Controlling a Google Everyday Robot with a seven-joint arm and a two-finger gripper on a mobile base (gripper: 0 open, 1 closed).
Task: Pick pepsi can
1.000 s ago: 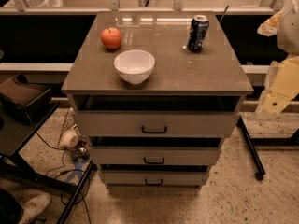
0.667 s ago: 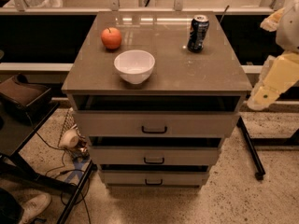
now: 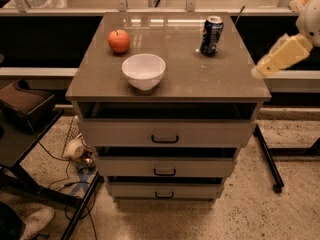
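Camera view, pepsi can near cabinet edge, pincer beyond edge

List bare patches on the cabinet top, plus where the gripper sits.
Bare: front right of the top, between bowl and right edge, in front of the pepsi can; the back strip between apple and can. Tightest: apple and bowl, close together at left. The gripper hangs beyond the right edge.

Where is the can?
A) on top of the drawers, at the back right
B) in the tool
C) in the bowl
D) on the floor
A: the can stands on the drawers' top, back right, while the tool hangs past the right edge, apart from it.
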